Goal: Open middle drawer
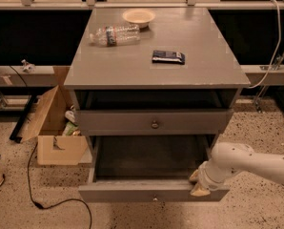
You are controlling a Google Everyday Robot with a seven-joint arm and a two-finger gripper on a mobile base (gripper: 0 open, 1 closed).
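Observation:
The grey cabinet (132, 70) has a drawer with a small round knob (155, 124) standing nearly shut under the top. Below it the middle drawer (132, 193), wide and shallow with a small knob at the centre of its front, is pulled far out, and its dark inside shows empty. My gripper (198, 183), on a white arm coming in from the right, sits at the right end of this drawer's front rim, touching it. The lowest drawer is hidden beneath the open one.
On the cabinet top lie a plastic bottle (114, 34), a shallow bowl (138, 17) and a dark flat packet (168, 57). An open cardboard box (56, 128) stands on the floor to the left, with a black cable (35, 194) beside it.

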